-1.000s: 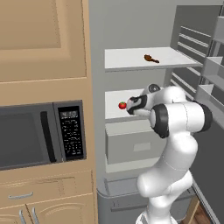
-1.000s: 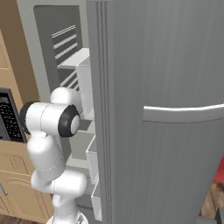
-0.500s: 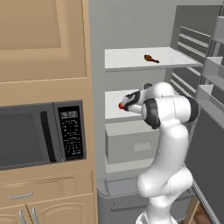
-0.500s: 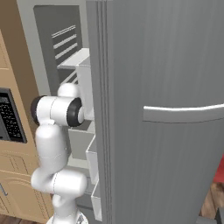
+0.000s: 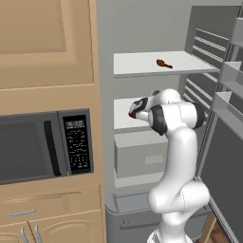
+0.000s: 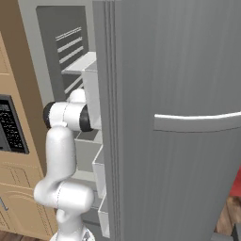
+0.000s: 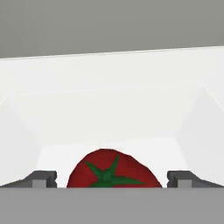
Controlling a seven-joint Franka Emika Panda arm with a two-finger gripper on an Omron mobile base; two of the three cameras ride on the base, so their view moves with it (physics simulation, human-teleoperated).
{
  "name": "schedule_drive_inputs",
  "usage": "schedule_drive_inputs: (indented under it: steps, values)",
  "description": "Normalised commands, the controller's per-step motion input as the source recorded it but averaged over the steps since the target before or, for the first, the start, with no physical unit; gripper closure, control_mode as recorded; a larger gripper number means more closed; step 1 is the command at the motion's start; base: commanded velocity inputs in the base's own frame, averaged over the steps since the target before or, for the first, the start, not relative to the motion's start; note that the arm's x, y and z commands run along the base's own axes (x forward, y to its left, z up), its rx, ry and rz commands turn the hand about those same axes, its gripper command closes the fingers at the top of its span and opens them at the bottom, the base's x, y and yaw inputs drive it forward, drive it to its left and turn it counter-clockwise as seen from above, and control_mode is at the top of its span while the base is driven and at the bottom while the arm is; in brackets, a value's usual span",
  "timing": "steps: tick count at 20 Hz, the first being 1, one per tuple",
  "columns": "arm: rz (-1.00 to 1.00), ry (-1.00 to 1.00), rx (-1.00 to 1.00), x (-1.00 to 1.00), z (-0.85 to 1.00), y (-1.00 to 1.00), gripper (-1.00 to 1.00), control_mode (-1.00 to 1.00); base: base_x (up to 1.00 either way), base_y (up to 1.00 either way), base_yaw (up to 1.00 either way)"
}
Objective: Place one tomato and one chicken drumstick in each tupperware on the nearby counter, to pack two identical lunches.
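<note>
The arm reaches into the open refrigerator [image 5: 142, 47], its gripper [image 7: 112, 177] spread wide with one dark fingertip at each side of a red tomato [image 7: 114, 171]. In the hand view the tomato sits between the jaws, green stem facing the camera, at 6 o'clock of the frame; neither fingertip visibly touches it, so nothing is grasped. The tomato rests on the white middle shelf [image 5: 122, 118]. In the left base view a sliver of it shows red at the gripper's 9 o'clock side. A brown chicken drumstick [image 5: 163, 63] lies on the upper shelf [image 5: 137, 61], at about 1 o'clock from the gripper. A black microwave [image 5: 42, 144] sits in tan cabinetry at 9 o'clock of the refrigerator.
</note>
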Motion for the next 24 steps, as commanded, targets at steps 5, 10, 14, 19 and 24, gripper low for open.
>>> schedule_drive_inputs:
  steps: [5, 10, 14, 19, 24]
  values:
    - [0.0, 0.0, 0.0, 0.31, -0.32, -0.01, -1.0, -1.0, 0.0, 0.0, 0.0]
    - [0.0, 0.02, 0.0, -0.07, -0.59, -0.02, -1.0, -1.0, 0.0, 0.0, 0.0]
    - [0.0, 0.06, 0.0, -0.33, -0.78, 0.0, -1.0, -1.0, 0.0, 0.0, 0.0]
    - [0.0, 0.09, 0.0, -0.38, -0.73, 0.0, -1.0, -1.0, 0.0, 0.0, 0.0]
    - [0.0, 0.08, 0.0, -0.45, -0.72, 0.12, -1.0, -1.0, 0.0, 0.0, 0.0]
